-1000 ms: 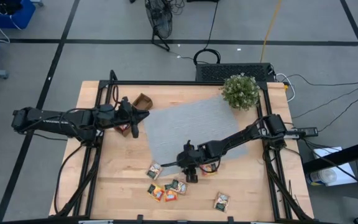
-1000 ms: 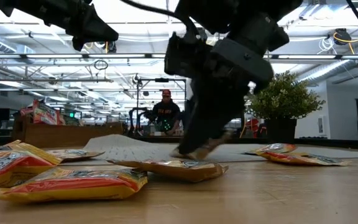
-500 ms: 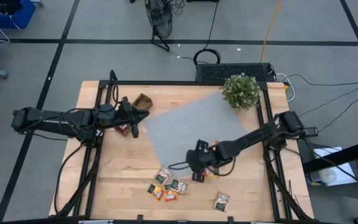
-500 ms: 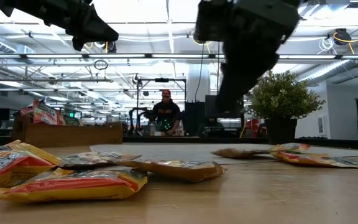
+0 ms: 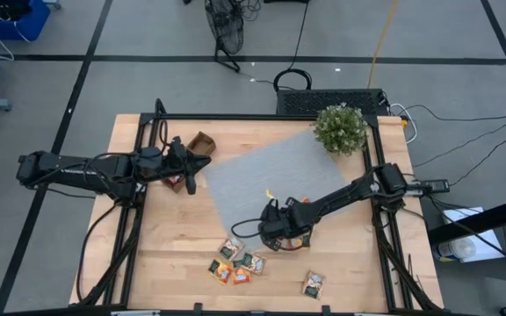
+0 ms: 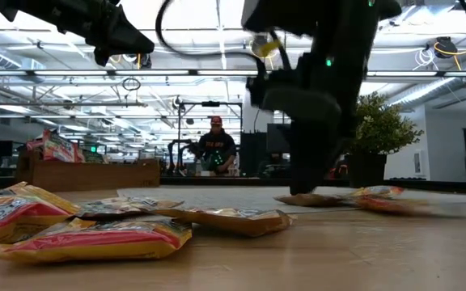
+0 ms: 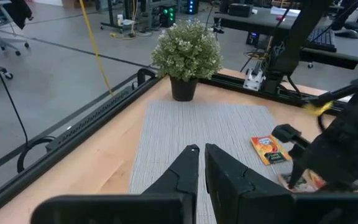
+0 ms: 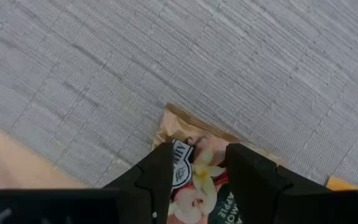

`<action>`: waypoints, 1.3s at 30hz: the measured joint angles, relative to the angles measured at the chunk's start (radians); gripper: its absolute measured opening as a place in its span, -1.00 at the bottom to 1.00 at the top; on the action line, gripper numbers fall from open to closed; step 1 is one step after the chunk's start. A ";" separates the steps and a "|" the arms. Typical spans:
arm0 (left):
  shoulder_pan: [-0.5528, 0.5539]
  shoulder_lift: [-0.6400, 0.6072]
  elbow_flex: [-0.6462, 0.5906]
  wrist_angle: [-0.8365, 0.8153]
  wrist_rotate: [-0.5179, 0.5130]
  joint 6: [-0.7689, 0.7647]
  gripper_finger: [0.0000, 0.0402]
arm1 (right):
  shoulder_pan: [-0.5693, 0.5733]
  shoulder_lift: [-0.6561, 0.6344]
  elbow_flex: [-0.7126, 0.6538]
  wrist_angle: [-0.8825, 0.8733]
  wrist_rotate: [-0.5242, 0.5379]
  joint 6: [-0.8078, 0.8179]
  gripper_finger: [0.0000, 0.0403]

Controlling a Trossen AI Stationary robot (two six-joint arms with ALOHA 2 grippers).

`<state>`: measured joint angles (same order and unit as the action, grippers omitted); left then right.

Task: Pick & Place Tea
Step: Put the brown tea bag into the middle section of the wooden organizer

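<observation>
My right gripper (image 8: 197, 163) points steeply down over the near part of the grey mat (image 5: 271, 175), open. Its two fingers stand over a tea sachet (image 8: 194, 186) printed with apples, which lies flat on the mat (image 6: 302, 199). An orange sachet (image 7: 269, 149) lies just beside it. Several more tea sachets (image 5: 235, 263) lie on the bare wood near the front edge, one (image 5: 313, 283) apart to the right. My left gripper (image 7: 201, 155) hovers shut and holding nothing, beside the wooden tray (image 5: 202, 140) at the far left. My right gripper comes at the apple sachet's top face (image 8: 197, 158) from above, slanting, one fingertip (image 8: 160, 165) over each side of the print. The sachet lies flat on the mat. Whether the fingertips touch it, I cannot tell.
A potted plant (image 5: 339, 128) stands at the mat's far right corner. A black frame rail (image 5: 235, 117) runs around the table top. In the low view the tray (image 6: 87, 174) stands at the left, and a person (image 6: 215, 145) sits in the room behind.
My right gripper has rolled at the wrist and tipped to point more steeply down, shifting a little toward the far edge onto the mat. The mat's near edge, humped up a second ago, now lies flat, and the mat has turned slightly.
</observation>
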<state>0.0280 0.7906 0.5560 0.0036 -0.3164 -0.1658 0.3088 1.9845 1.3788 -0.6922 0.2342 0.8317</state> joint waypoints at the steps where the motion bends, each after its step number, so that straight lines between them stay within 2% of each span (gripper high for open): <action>1: 0.000 0.000 0.000 0.000 0.000 0.000 -0.82 | -0.001 0.009 0.002 -0.004 -0.014 0.020 -0.34; 8: 0.000 0.000 0.000 0.000 0.000 0.000 -0.82 | -0.003 0.008 0.002 0.004 -0.072 0.129 -0.34; 12: 0.000 0.000 0.000 0.000 0.000 0.000 -0.82 | -0.004 0.000 0.000 0.013 -0.087 0.119 -0.34; 15: 0.000 0.000 0.000 0.000 0.000 0.001 -0.82 | -0.020 0.000 -0.014 0.067 -0.080 0.044 -0.34; 21: 0.000 0.000 0.000 0.000 0.000 0.001 -0.82 | -0.036 0.002 -0.064 0.440 -0.063 -0.317 -0.34; 25: 0.000 0.000 0.000 0.000 0.000 0.001 -0.82 | -0.031 -0.004 -0.072 0.553 -0.161 -0.436 -0.34; 29: 0.000 0.000 0.000 0.001 0.000 0.002 -0.82 | -0.026 -0.034 -0.074 0.517 -0.317 -0.350 -0.34; 31: 0.000 0.000 0.000 0.000 0.000 0.001 -0.82 | -0.018 -0.047 -0.074 0.457 -0.307 -0.321 -0.34; 34: 0.000 0.000 0.001 0.000 0.000 0.001 -0.82 | 0.003 -0.053 -0.074 0.369 -0.216 -0.361 -0.34; 39: 0.000 0.000 0.001 0.000 0.000 0.001 -0.82 | 0.025 -0.054 -0.073 0.334 -0.124 -0.421 -0.34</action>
<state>0.0284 0.7910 0.5568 0.0036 -0.3168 -0.1646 0.3339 1.9303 1.3060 -0.3579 0.1104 0.4108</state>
